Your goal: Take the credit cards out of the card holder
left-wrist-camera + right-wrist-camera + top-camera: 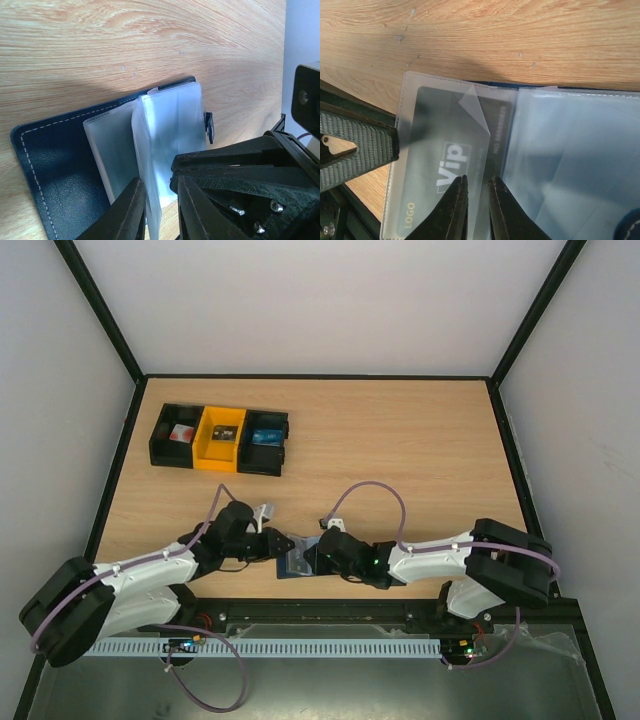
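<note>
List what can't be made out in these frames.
- Left wrist: the frosted sleeves hide whether cards sit inside. The left gripper covers its own pinch point.
- Right wrist: the VIP card has its lower edge cut off by the frame. The right gripper may be gripping a sleeve, but this is unclear.
- Top external: the card holder is mostly covered by both grippers. The contents of the bins are too small to identify.

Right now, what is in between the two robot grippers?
The open card holder lies on the table between the left gripper and the right gripper. The top view shows it best.
</note>
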Robot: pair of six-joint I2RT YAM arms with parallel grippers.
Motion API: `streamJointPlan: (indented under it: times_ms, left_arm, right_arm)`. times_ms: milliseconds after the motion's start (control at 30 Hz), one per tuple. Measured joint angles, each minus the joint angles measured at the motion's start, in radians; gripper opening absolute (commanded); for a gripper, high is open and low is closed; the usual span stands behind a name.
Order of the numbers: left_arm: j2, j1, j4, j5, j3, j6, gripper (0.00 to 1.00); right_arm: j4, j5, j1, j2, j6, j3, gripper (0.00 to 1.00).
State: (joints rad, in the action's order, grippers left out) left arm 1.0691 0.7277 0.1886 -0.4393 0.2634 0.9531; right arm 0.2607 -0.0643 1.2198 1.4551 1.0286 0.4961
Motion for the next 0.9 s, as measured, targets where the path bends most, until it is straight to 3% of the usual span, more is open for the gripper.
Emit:
streamJointPlan:
  times_ms: [333,900]
  left_arm:
    - [0.031,0.010,0.052,-0.011,0.000,0.024,0.31]
    - [0.171,0.107,0.189,-0.024,0.045,0.089,0.37]
  right_arm:
    - [-0.021,0.049,0.000,-0.071,0.001,-0.023,0.16]
    - [-0.094,0.140,0.002,-0.124,0.023,-0.102,0.16]
